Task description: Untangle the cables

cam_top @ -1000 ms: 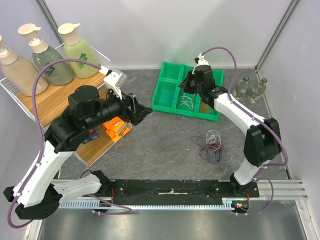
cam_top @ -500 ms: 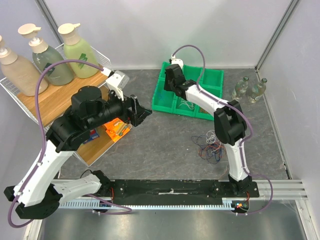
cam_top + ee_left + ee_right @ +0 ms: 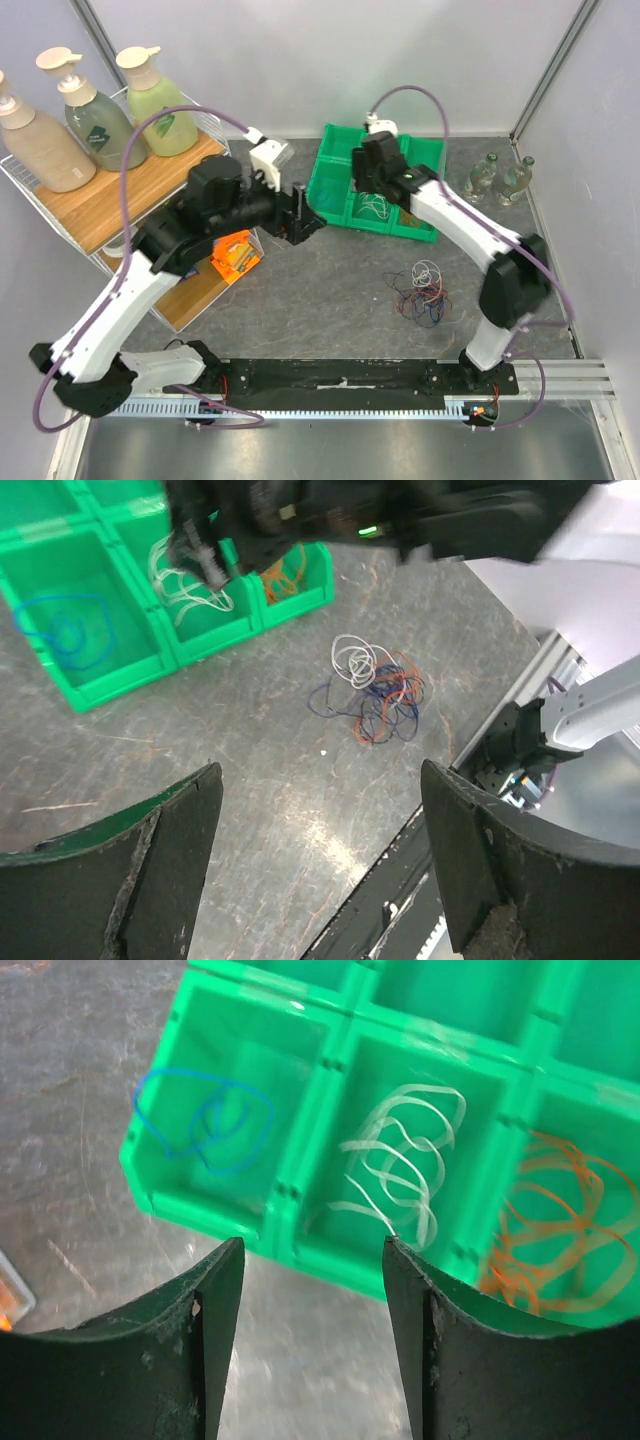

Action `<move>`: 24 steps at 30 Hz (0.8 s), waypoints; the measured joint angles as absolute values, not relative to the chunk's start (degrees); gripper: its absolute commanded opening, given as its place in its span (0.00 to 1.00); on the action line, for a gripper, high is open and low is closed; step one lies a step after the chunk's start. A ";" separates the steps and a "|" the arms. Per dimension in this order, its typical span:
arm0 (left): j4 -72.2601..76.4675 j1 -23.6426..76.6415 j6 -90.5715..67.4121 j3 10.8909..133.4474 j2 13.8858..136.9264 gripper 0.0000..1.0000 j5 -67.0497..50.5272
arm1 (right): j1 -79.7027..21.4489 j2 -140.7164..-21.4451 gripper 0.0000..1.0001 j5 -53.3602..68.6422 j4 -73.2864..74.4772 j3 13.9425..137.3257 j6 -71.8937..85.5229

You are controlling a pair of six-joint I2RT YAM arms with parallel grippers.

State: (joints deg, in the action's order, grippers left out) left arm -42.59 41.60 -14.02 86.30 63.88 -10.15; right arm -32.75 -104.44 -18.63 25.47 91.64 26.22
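A small tangle of cables (image 3: 422, 290), white, blue, orange-red and dark, lies on the grey table right of centre and also shows in the left wrist view (image 3: 372, 685). The green tray (image 3: 330, 185) holds a blue cable (image 3: 205, 1120), a white cable (image 3: 400, 1165) and an orange cable (image 3: 560, 1225), each in its own compartment. My right gripper (image 3: 312, 1260) hovers open over the tray's middle, with nothing between its fingers. My left gripper (image 3: 320, 780) stands open and empty above bare table just left of the tray (image 3: 305, 222).
A wire shelf on a wooden board (image 3: 100, 200) at the left carries three pump bottles (image 3: 90, 120). An orange packet (image 3: 232, 255) lies below the left arm. Two glass bottles (image 3: 500, 178) stand right of the tray. A black rail (image 3: 340, 380) runs along the near edge.
My left arm has reached to the right, toward the tray. My right gripper swung from the tray's middle to its left part, then back to the middle.
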 measured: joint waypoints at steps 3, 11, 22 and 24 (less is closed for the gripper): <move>-41.58 41.60 -14.09 87.81 69.76 0.84 -13.72 | -29.54 -91.98 0.65 -15.55 26.79 81.78 26.70; -40.16 41.58 -17.78 88.25 82.67 0.77 -21.30 | -21.23 -70.96 0.72 -13.34 37.98 60.14 31.70; -41.93 42.48 -23.75 88.77 96.73 0.77 -32.32 | -8.95 -71.22 0.78 -12.82 51.11 53.65 38.24; -41.95 42.52 -24.01 88.90 96.92 0.77 -33.39 | -7.94 -71.16 0.72 -11.11 51.59 51.70 38.06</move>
